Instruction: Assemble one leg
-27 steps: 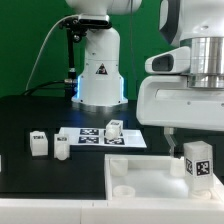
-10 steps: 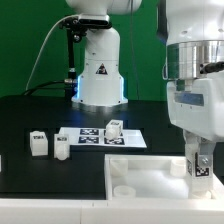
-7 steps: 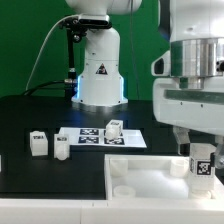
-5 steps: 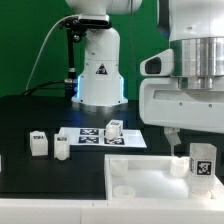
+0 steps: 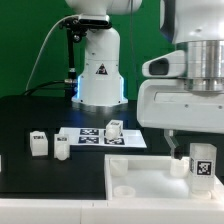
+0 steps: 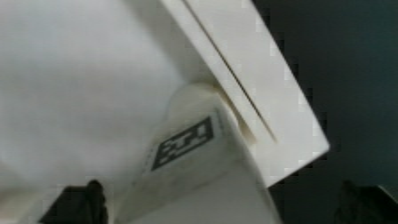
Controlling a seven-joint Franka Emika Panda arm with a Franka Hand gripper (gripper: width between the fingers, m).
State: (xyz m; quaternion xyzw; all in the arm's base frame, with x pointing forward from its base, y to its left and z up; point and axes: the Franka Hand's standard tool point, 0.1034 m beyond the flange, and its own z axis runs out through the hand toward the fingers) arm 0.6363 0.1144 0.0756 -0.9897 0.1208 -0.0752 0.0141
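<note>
A small white leg (image 5: 203, 162) with a black-and-white tag stands upright at the corner of the large flat white panel (image 5: 135, 178), on the exterior view's right. My gripper (image 5: 192, 146) hangs just above it. One finger (image 5: 172, 143) shows beside the leg, apart from it. In the wrist view the leg (image 6: 192, 150) sits against the panel's raised rim (image 6: 249, 80), and the two dark fingertips (image 6: 79, 204) stand wide apart at the picture's edge around my gripper's middle (image 6: 222, 208). The gripper is open and holds nothing.
Three more white legs are on the black table: two on the exterior view's left (image 5: 38, 142) (image 5: 62, 147) and one (image 5: 114, 127) on the marker board (image 5: 92, 137). The arm's white base (image 5: 98, 70) stands behind.
The wrist has turned about its vertical axis, from narrow side to broad side toward the camera. The leg has stayed upright in the panel's corner.
</note>
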